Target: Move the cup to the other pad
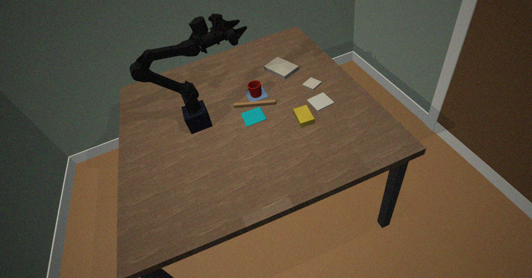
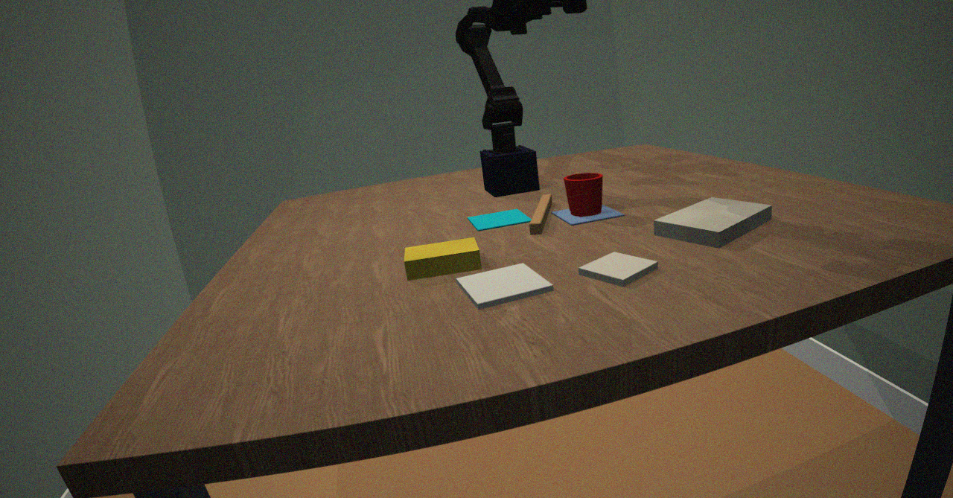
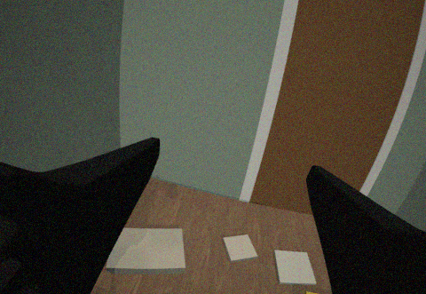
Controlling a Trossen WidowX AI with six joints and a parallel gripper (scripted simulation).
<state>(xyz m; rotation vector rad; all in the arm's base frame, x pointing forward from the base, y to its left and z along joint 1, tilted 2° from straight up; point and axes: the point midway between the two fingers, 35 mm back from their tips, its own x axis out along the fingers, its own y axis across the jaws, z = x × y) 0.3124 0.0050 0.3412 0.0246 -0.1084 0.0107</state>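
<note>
A red cup (image 1: 255,89) (image 2: 584,196) stands upright on the blue pad (image 1: 263,95) (image 2: 609,214). Its inside is too dark to show any marbles. The other pad, a flat turquoise one (image 1: 253,116) (image 2: 499,219), lies bare on the table. My gripper (image 1: 242,24) (image 3: 236,161) is open and empty, raised high above the table and pointing out level, well away from the cup. In the exterior view only part of it shows at the top edge. Neither the cup nor the pads show in the wrist view.
A wooden bar (image 1: 255,103) (image 2: 540,214) lies between the two pads. A yellow block (image 1: 304,115) (image 2: 442,259), a large pale slab (image 1: 281,67) (image 2: 714,216) (image 3: 153,249) and two smaller pale tiles (image 1: 320,101) (image 2: 619,266) (image 3: 240,247) lie farther from the arm's base.
</note>
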